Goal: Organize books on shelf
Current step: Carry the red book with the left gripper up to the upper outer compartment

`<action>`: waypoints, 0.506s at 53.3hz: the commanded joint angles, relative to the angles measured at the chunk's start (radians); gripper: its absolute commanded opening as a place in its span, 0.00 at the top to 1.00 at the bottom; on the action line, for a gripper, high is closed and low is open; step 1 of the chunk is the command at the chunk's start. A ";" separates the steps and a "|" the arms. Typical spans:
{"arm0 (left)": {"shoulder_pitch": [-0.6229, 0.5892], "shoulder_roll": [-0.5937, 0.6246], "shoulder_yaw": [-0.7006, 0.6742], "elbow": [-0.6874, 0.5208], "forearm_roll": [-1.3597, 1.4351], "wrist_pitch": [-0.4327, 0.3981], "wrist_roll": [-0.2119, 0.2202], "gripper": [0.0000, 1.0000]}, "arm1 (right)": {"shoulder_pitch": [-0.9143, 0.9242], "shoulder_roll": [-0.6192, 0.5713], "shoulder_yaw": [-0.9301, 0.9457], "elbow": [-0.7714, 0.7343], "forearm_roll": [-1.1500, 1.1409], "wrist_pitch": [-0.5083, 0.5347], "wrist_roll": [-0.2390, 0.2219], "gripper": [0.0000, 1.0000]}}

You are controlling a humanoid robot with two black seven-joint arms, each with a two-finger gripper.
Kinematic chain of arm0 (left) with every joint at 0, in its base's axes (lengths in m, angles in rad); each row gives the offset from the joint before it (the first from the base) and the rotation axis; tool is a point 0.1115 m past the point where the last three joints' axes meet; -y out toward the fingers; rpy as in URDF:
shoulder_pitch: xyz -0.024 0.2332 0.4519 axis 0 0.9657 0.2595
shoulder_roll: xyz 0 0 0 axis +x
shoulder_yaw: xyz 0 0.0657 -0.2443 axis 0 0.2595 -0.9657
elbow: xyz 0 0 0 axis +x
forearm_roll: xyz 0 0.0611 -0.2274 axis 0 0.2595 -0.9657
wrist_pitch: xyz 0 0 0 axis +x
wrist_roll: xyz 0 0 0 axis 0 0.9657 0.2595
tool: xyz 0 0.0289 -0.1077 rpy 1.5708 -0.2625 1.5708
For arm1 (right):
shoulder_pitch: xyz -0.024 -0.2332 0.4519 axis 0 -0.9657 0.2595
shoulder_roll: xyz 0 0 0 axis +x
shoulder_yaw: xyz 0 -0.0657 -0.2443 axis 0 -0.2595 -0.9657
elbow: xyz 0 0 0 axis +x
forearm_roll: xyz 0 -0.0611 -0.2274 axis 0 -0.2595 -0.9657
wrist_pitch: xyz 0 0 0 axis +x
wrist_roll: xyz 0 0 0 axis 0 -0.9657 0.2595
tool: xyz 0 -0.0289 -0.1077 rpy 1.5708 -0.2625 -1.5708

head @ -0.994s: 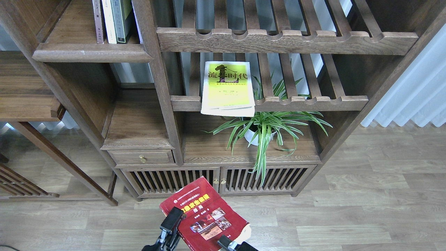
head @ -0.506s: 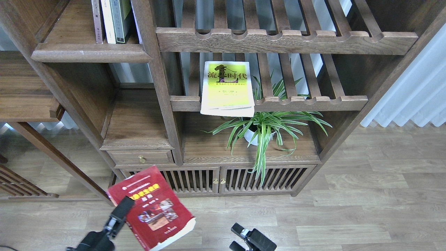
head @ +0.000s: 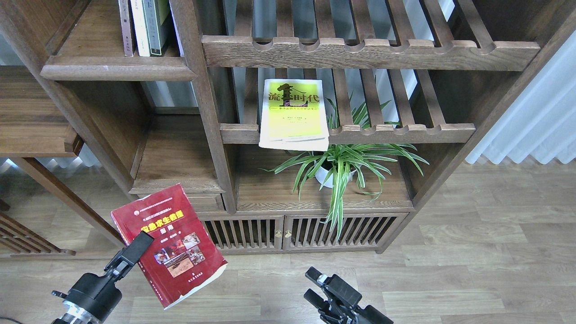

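Dark-brown wooden shelving fills the upper view, standing on pale wood-plank flooring. At upper left, a solid board shelf [head: 118, 67] with a rounded front edge carries a few upright books [head: 144, 27]. Lower and to the right, a yellow-green book [head: 294, 114] lies flat on a slatted rack [head: 405, 132], its near end overhanging the rail. Beneath it sits a spider plant [head: 342, 166] in a white pot. My left gripper [head: 135, 252] is clamped on the spine side of a red book [head: 173, 245] with small photos, held tilted in the air in front of the low cabinet. My right gripper [head: 315, 285] hangs at the bottom, its fingers parted, holding nothing.
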 commanded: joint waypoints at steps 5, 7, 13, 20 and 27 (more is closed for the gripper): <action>-0.020 -0.020 -0.064 -0.001 -0.091 0.000 0.004 0.95 | 0.018 0.004 0.006 -0.020 -0.002 0.000 0.000 0.02; -0.029 -0.020 -0.067 -0.001 -0.114 0.000 0.004 0.95 | 0.019 0.009 0.006 -0.024 -0.003 0.000 0.000 0.02; -0.069 -0.014 -0.111 0.001 -0.140 0.000 0.004 0.95 | 0.021 0.009 0.006 -0.031 -0.003 0.000 0.000 0.02; -0.130 0.014 -0.129 0.001 -0.152 0.000 0.005 0.94 | 0.019 0.010 0.009 -0.031 -0.005 0.000 0.000 0.02; -0.204 0.059 -0.129 0.001 -0.152 0.000 0.008 0.94 | 0.010 0.013 0.025 -0.031 -0.006 0.000 0.000 0.02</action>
